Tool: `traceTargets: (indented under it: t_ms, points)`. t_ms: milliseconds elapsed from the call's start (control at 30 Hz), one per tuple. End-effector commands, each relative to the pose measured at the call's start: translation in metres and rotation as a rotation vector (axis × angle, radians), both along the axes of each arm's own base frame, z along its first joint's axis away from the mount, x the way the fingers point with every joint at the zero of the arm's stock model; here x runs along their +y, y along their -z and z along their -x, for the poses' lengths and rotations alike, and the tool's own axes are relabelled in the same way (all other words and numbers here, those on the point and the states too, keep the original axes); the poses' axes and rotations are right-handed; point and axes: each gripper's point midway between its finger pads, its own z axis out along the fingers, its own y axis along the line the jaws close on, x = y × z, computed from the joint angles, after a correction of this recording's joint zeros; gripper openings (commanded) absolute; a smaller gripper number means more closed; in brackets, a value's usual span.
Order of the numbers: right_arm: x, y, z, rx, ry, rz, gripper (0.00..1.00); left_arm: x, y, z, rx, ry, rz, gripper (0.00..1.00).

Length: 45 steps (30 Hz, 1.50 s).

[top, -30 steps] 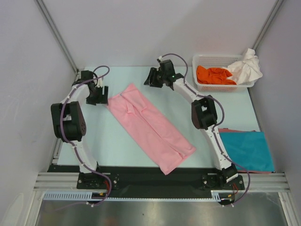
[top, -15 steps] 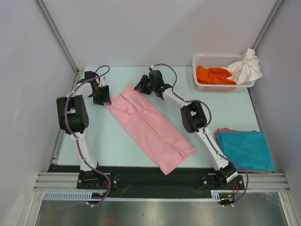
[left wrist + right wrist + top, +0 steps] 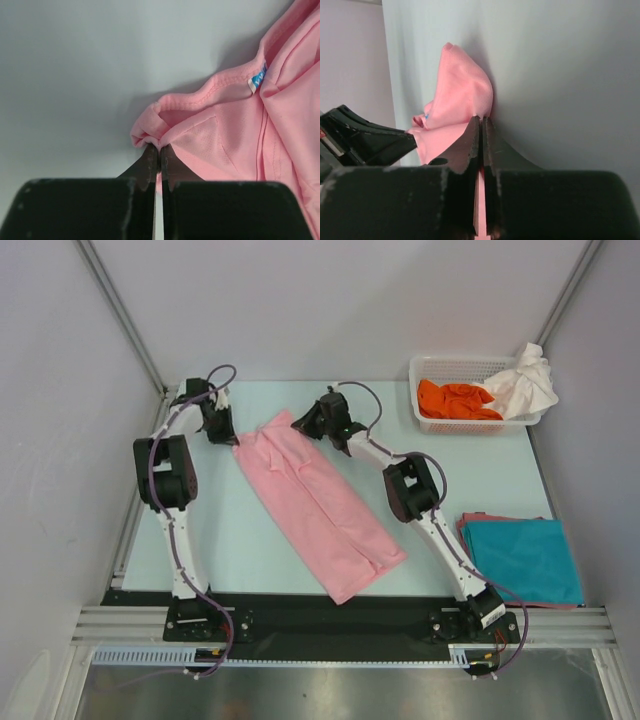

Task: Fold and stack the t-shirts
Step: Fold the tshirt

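**Left gripper** (image 3: 159,150): the jaws were recorded pressed together. A small bunched fold from the edge of the pink t-shirt (image 3: 315,502) was pinched at the tips. A blue label (image 3: 257,80) was seen ahead and to the right of the tips, on the neckline. Bare table (image 3: 235,540) was noted ahead and to the left of the tips.

**Right gripper** (image 3: 481,122): the jaws were recorded closed with pink cloth nipped between them. A raised peak of cloth stood just ahead of the tips. Bare table surface was noted to the right of the fingers.

**Pink t-shirt:** it was laid out as a long folded strip. Its far end was spanned between the two grippers, one corner held by each. From there it ran diagonally back toward the arm bases. Its near end lay close to the table's near edge. Open surface was recorded along both long edges.

**Teal t-shirt** (image 3: 525,560): it was folded flat, well to the right of the right gripper and nearer the bases. It lay at the table's near right corner, with its near edge reaching the table's edge.

**Basket** (image 3: 470,426): it stood to the right of the right gripper, well apart, at the far right corner. Clear table lay between the two.

**Orange t-shirt** (image 3: 455,400): it was crumpled inside the basket.

**White t-shirt** (image 3: 525,380): it was draped over the basket's right rim.
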Motion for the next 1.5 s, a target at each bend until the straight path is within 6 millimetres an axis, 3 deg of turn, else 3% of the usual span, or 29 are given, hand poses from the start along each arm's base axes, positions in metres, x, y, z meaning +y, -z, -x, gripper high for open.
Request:
traceTargets:
  t_ms: [0,33,100,133,200,233,267,367,500,567,600,633,700,733,800,933,967,1033,1067,1133,1200,1233,1267,1300,1367,1400,1433,1467]
  points:
    - [-0.022,-0.036,-0.029,-0.05,0.142,-0.069,0.0,-0.032,-0.024,-0.04,-0.097,0.044,0.024,0.0]
    - [-0.031,-0.039,-0.033,-0.051,0.182,-0.05,0.0,-0.038,-0.044,-0.057,-0.151,0.049,0.024,0.0]
    - [-0.05,-0.038,-0.04,-0.044,0.246,-0.008,0.0,-0.067,-0.037,-0.067,-0.149,0.093,0.026,0.0]
    - [-0.067,-0.034,-0.041,-0.031,0.293,0.027,0.0,-0.076,-0.052,-0.081,-0.2,0.106,0.024,0.0]
    - [-0.093,-0.032,-0.045,-0.025,0.382,0.049,0.0,-0.104,-0.042,-0.086,-0.2,0.143,0.025,0.0]
    - [-0.103,-0.05,-0.046,-0.041,0.41,0.032,0.0,-0.112,-0.05,-0.092,-0.227,0.15,0.024,0.0]
    - [-0.124,-0.029,-0.043,0.002,0.448,0.052,0.0,-0.127,-0.043,-0.092,-0.221,0.171,0.032,0.0]
    - [-0.15,-0.027,-0.044,0.012,0.474,0.092,0.0,-0.144,-0.037,-0.097,-0.234,0.169,0.07,0.01]
    - [-0.163,-0.019,-0.039,0.031,0.475,0.126,0.0,-0.153,-0.041,-0.108,-0.263,0.145,0.101,0.05]
    - [-0.167,-0.017,-0.038,0.031,0.474,0.135,0.0,-0.157,-0.043,-0.111,-0.285,0.153,0.098,0.14]
    - [-0.169,-0.016,-0.039,0.031,0.473,0.138,0.1,-0.158,-0.045,-0.112,-0.293,0.154,0.099,0.19]
    - [-0.171,-0.017,-0.04,0.031,0.471,0.143,0.2,-0.159,-0.046,-0.113,-0.299,0.154,0.102,0.36]
    - [-0.175,-0.024,-0.04,0.023,0.461,0.165,0.42,-0.157,-0.048,-0.114,-0.302,0.15,0.098,0.57]
    - [-0.18,-0.028,-0.041,0.015,0.463,0.18,0.48,-0.155,-0.055,-0.116,-0.317,0.15,0.093,0.68]
    - [-0.19,-0.045,-0.039,-0.011,0.461,0.233,0.58,-0.144,-0.067,-0.12,-0.356,0.149,0.03,0.78]
    - [-0.211,-0.088,-0.035,-0.089,0.41,0.312,0.62,-0.111,-0.124,-0.133,-0.486,0.102,-0.083,0.88]
    - [-0.214,-0.091,-0.028,-0.08,0.384,0.348,0.63,-0.107,-0.148,-0.132,-0.529,0.098,-0.1,0.88]
    - [-0.225,-0.115,-0.011,-0.124,0.342,0.42,0.64,-0.097,-0.164,-0.132,-0.564,0.102,-0.167,0.89]
    - [-0.228,-0.115,-0.001,-0.113,0.318,0.442,0.64,-0.094,-0.179,-0.128,-0.583,0.096,-0.181,0.89]
    - [-0.235,-0.141,0.019,-0.141,0.288,0.456,0.65,-0.083,-0.182,-0.125,-0.578,0.088,-0.244,0.89]
    - [-0.243,-0.127,0.05,-0.095,0.205,0.519,0.65,-0.079,-0.183,-0.111,-0.54,0.103,-0.261,0.85]
    - [-0.249,-0.125,0.061,-0.077,0.188,0.547,0.65,-0.09,-0.182,-0.103,-0.528,0.151,-0.236,0.82]
    - [-0.258,-0.122,0.088,-0.036,0.145,0.601,0.65,-0.096,-0.177,-0.092,-0.506,0.211,-0.242,0.8]
    - [-0.262,-0.118,0.103,-0.01,0.123,0.626,0.65,-0.104,-0.178,-0.081,-0.5,0.26,-0.232,0.79]
    - [-0.268,-0.12,0.143,0.029,0.059,0.649,0.64,-0.123,-0.172,-0.042,-0.445,0.363,-0.194,0.72]
    - [-0.271,-0.104,0.168,0.076,0.017,0.683,0.63,-0.127,-0.148,-0.018,-0.375,0.427,-0.185,0.71]
    - [-0.273,-0.097,0.186,0.105,-0.011,0.703,0.63,-0.137,-0.169,0.005,-0.402,0.484,-0.165,0.71]
    - [-0.271,-0.088,0.212,0.16,-0.069,0.705,0.63,-0.15,-0.167,0.031,-0.38,0.569,-0.102,0.71]
